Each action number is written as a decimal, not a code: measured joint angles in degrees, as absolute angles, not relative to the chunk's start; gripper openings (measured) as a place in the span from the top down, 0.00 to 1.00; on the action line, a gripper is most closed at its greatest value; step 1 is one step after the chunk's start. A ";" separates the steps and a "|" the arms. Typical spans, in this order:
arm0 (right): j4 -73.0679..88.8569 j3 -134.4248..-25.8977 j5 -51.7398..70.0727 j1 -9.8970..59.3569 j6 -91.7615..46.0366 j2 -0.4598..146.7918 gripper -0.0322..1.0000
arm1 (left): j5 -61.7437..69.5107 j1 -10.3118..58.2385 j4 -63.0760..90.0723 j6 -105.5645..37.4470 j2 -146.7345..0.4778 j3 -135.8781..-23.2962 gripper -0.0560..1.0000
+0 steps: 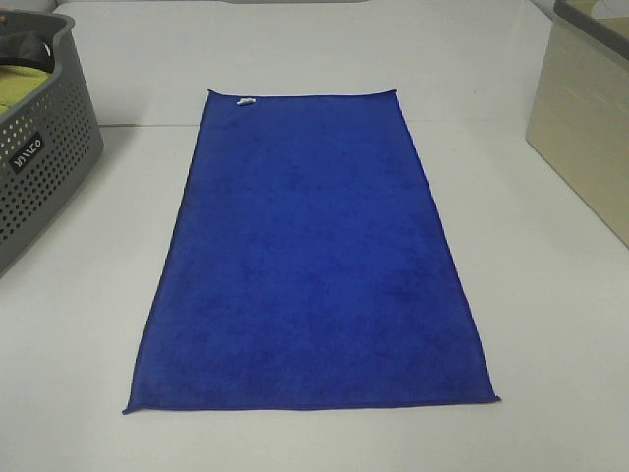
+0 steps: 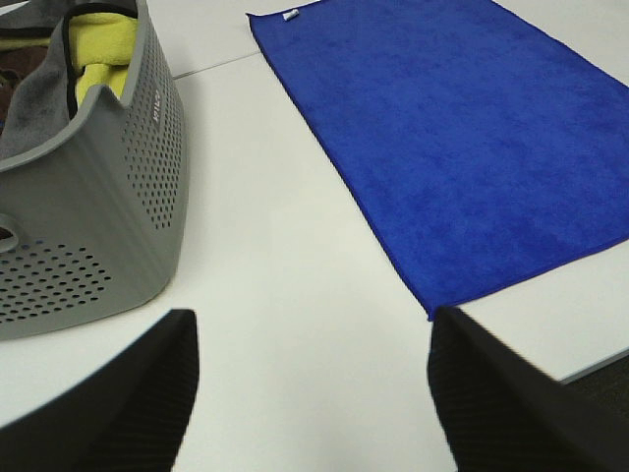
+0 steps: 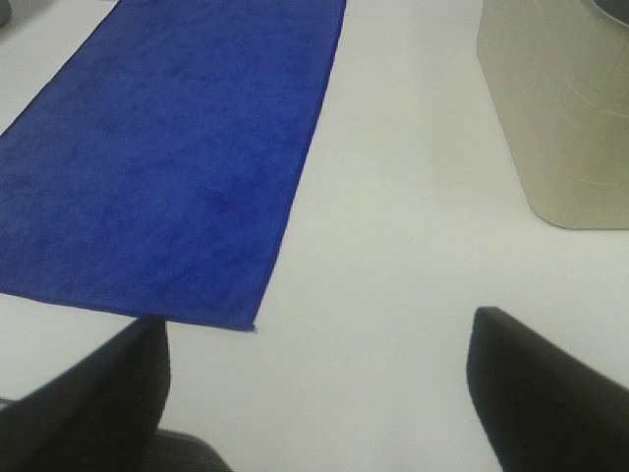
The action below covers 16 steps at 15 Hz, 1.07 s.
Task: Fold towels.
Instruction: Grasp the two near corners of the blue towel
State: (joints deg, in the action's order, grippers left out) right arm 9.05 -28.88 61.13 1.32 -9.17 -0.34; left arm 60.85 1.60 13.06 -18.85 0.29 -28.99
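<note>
A dark blue towel lies flat and spread out in the middle of the white table, its small white tag at the far left corner. It also shows in the left wrist view and in the right wrist view. Neither gripper appears in the exterior high view. My left gripper is open and empty, above bare table near the towel's near left corner. My right gripper is open and empty, above bare table near the towel's near right corner.
A grey perforated basket stands at the left, holding yellow and grey cloths. A beige bin stands at the right, seen also in the right wrist view. The table's front edge is close to both grippers.
</note>
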 joint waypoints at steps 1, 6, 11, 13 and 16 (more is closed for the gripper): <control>9.05 -28.88 61.13 1.32 -9.17 -0.34 0.21 | 60.85 1.60 13.06 -18.85 0.29 -28.99 0.34; 9.05 -28.88 61.13 1.32 -9.17 -0.34 0.21 | 60.85 1.60 13.06 -18.85 0.29 -28.99 0.34; 9.05 -28.88 61.13 1.32 -9.17 -0.34 0.21 | 60.85 1.60 13.06 -18.85 0.29 -28.99 0.34; 9.05 -28.88 61.13 1.32 -9.17 -0.34 0.21 | 60.85 1.60 13.06 -18.85 0.29 -28.99 0.34; 9.05 -28.88 61.13 1.32 -9.17 -0.34 0.21 | 60.85 1.60 13.06 -18.85 0.29 -28.99 0.34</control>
